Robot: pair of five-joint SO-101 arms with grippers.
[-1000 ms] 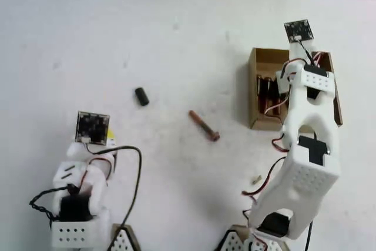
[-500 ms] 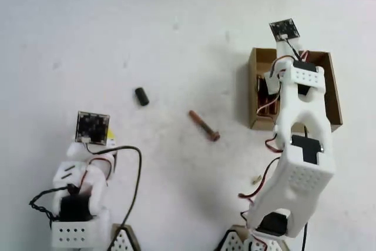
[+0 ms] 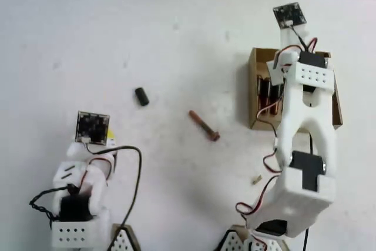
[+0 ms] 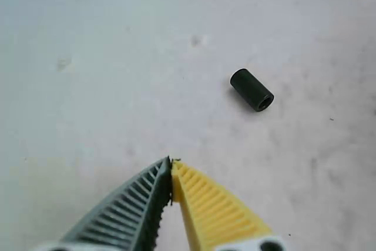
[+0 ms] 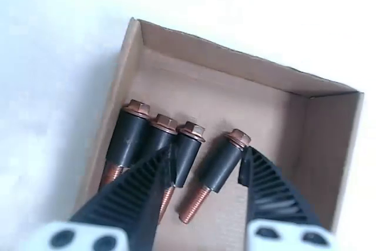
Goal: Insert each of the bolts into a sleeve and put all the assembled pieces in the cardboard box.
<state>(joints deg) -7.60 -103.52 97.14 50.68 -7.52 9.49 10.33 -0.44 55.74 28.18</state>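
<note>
Progress: four sleeved bolts point(image 5: 220, 160) in cardboard box point(image 5: 235, 69) near tabletop's point(image 3: 176, 39) right edge | remaining: loose bolt point(image 3: 204, 125), sleeve point(image 3: 141, 96) mid-tabletop, apart | right gripper point(image 5: 207, 151) spread over box, empty | left gripper point(image 4: 171, 163) pinched together, empty, near front edge

Matt brown cardboard on box point(image 5: 235, 72). Shiny coppery metal on bolts point(image 5: 191, 204), threads ridged. Smooth dull black sleeve point(image 4: 251, 89), plastic or rubber. Ribbed matt plastic on left gripper point(image 4: 171, 166) and right gripper point(image 5: 208, 151). Matt white table point(image 4: 117, 57), faintly scuffed.
</note>
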